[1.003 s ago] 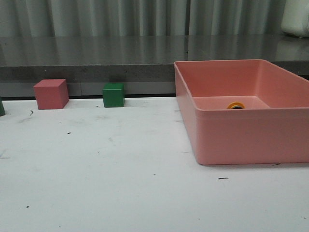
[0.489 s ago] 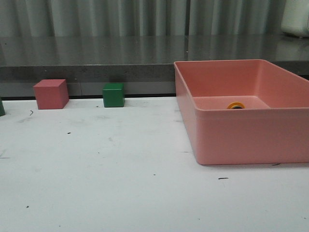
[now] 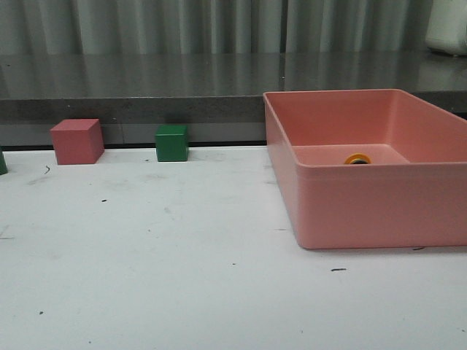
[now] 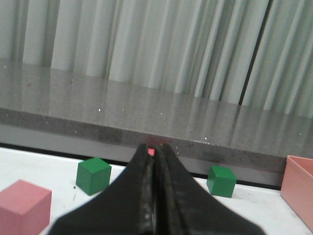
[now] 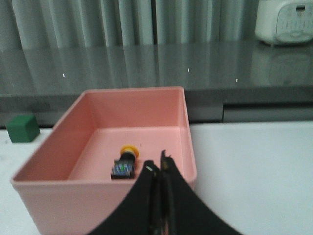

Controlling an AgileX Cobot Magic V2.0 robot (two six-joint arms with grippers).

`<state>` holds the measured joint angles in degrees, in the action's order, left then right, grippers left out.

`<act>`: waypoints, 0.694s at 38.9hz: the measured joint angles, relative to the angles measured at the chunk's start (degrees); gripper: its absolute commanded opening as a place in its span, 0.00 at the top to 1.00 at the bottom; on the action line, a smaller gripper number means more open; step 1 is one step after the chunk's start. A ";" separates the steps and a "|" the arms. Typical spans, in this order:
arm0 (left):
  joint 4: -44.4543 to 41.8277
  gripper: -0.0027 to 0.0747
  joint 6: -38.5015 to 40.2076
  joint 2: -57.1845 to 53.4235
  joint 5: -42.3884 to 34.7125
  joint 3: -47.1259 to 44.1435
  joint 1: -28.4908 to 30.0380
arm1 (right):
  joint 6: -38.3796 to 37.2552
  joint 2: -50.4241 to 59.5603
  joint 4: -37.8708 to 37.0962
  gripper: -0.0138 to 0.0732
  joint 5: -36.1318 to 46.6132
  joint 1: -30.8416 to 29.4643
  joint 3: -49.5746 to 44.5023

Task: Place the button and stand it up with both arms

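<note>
The button (image 5: 125,162) lies on its side on the floor of the pink bin (image 3: 365,208), near the middle, yellow cap pointing away and terminal block toward the near wall; from the front only a sliver of yellow cap shows over the near wall. The bin sits on the right half of the white bench (image 3: 160,262). Neither arm shows in the front view. Left tool (image 4: 154,161): fingers pressed together, nothing between them, aimed at the far left of the bench where a pink cube (image 3: 76,141) and a green cube (image 3: 172,143) stand against the back ledge. Right tool (image 5: 161,174): fingers also pressed together, empty, held above the bin's near-right wall. Risks as I judge them: the right tool has to spread before descending, or it will jab the button and skid it across the smooth floor. The bin walls are tall, so a low approach could clip the rim and shove the bin. The round cap invites rolling or a slipping pinch. The hand-over to the left tool may tilt the part, so it topples rather than stands.
</note>
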<state>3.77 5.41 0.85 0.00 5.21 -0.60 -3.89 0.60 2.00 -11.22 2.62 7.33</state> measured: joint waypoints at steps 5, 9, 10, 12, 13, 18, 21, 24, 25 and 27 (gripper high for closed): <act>-3.40 0.99 0.00 6.29 3.04 7.88 0.00 | 0.00 -4.16 0.00 0.92 -4.60 0.00 9.19; -4.10 0.99 0.00 13.28 5.91 14.01 0.00 | 0.00 -11.18 0.00 0.92 -9.04 0.00 16.04; -4.21 0.99 0.00 15.37 6.70 15.04 0.00 | 0.00 -13.99 0.00 0.92 -10.01 0.00 18.14; -4.29 0.99 0.00 19.37 7.75 17.27 0.00 | 0.00 -17.97 0.00 0.92 -11.13 0.00 20.59; -4.34 0.99 0.00 20.74 7.85 17.93 0.00 | 0.00 -19.60 0.00 0.92 -11.51 0.00 21.46; -4.44 0.99 0.00 26.34 8.34 20.01 0.00 | 0.00 -27.33 0.00 0.92 -12.08 0.00 24.98; -4.44 0.99 0.00 27.33 8.77 20.10 0.00 | 0.00 -29.19 0.00 0.92 -12.13 0.00 25.43; -4.44 0.98 0.00 27.38 8.85 20.14 0.00 | 0.00 -29.62 0.00 0.90 -12.22 0.00 25.43; -4.44 0.95 0.00 27.38 8.85 20.14 0.00 | 0.00 -29.69 0.00 0.87 -12.34 0.00 25.43; -4.44 0.88 0.00 27.38 8.85 20.24 0.00 | 0.00 -29.69 0.00 0.80 -12.34 0.00 25.43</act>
<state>-0.66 5.41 28.23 8.85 25.45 -0.60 -3.89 -29.09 2.00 -23.55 2.62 32.76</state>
